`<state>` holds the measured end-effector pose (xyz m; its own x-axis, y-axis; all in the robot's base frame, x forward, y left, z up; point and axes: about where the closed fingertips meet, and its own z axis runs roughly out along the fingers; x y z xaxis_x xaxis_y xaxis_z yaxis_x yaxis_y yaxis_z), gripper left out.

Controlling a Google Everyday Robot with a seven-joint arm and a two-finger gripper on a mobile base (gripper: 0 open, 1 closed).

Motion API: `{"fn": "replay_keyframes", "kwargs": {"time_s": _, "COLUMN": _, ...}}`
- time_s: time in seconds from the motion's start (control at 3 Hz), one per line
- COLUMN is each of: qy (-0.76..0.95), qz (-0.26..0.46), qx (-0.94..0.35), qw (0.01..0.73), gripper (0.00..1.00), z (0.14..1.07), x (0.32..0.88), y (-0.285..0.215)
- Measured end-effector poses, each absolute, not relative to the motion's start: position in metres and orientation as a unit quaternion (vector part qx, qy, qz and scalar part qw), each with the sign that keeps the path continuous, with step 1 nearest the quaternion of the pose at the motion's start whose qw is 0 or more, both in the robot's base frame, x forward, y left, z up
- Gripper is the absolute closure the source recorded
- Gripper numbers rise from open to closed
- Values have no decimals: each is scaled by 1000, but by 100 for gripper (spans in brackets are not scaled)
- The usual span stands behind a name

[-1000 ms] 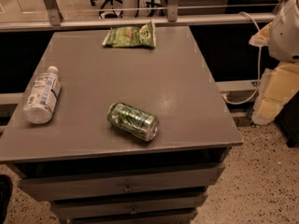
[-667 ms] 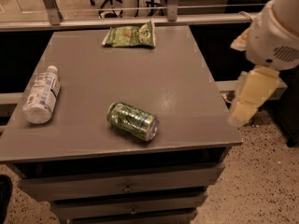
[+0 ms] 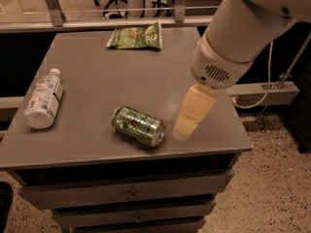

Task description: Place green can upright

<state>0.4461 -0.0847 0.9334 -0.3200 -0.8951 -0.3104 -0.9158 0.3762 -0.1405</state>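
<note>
The green can (image 3: 138, 125) lies on its side on the grey table (image 3: 121, 72), near the front edge, with its silver end facing front right. My gripper (image 3: 183, 130), cream-coloured below the white arm (image 3: 243, 33), hangs over the table just to the right of the can, a short gap from its silver end. It holds nothing that I can see.
A clear plastic bottle with a white cap (image 3: 43, 99) lies on its side at the table's left edge. A flat green snack bag (image 3: 136, 37) lies at the back centre. Drawers sit under the table top. A cable and rail run at the right.
The arm has swung in from the right edge of the view, over the table, and the gripper now hangs beside the can. The can, bottle and bag have not moved.
</note>
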Motion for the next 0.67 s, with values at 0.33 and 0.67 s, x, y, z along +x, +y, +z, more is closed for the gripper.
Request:
{"fn": "replay_keyframes", "kwargs": {"time_s": 0.33, "qy": 820, "qz": 48, "qx": -543, "qw": 173, "gripper": 0, "z": 905, "x": 452, "y": -50}}
{"fn": "replay_keyframes", "kwargs": {"time_s": 0.67, "qy": 825, "qz": 61, "qx": -535, "qw": 170, "gripper": 0, "z": 879, "x": 463, "y": -20}}
